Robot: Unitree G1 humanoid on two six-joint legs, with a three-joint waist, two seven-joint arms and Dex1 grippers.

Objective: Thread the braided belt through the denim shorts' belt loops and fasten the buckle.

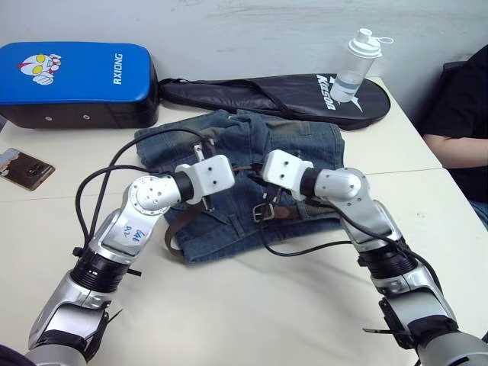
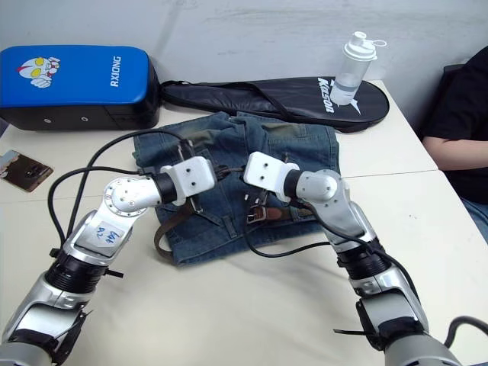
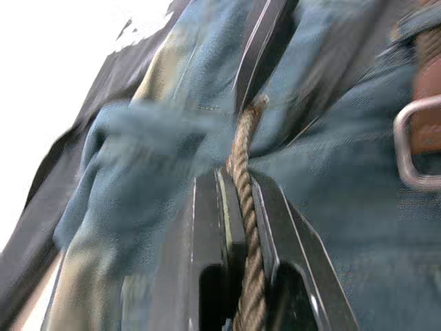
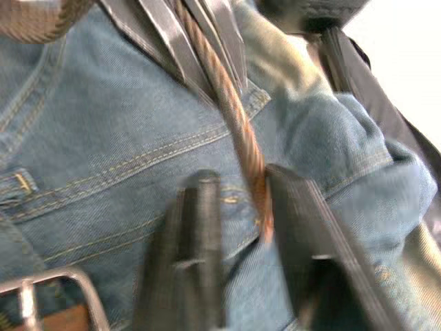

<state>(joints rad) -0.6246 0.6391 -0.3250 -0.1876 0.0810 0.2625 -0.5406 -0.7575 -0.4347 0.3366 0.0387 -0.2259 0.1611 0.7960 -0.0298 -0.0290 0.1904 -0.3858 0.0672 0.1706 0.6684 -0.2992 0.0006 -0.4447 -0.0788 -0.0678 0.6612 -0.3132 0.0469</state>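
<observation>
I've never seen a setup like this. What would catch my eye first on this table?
Most likely the two grippers, left and right, meeting over the denim shorts in the middle of the table, the left one pinching the braided belt, the right one open around its end. Just nearer the robot, the silver buckle lies on the waistband. At the far left sits a bright blue case with a cartoon figure on it.

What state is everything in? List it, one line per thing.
denim shorts, spread out, rumpled
braided belt, one end held above the denim shorts
left end effector, shut on the braided belt
buckle, lying on the denim shorts
bottle, upright, capped
</observation>
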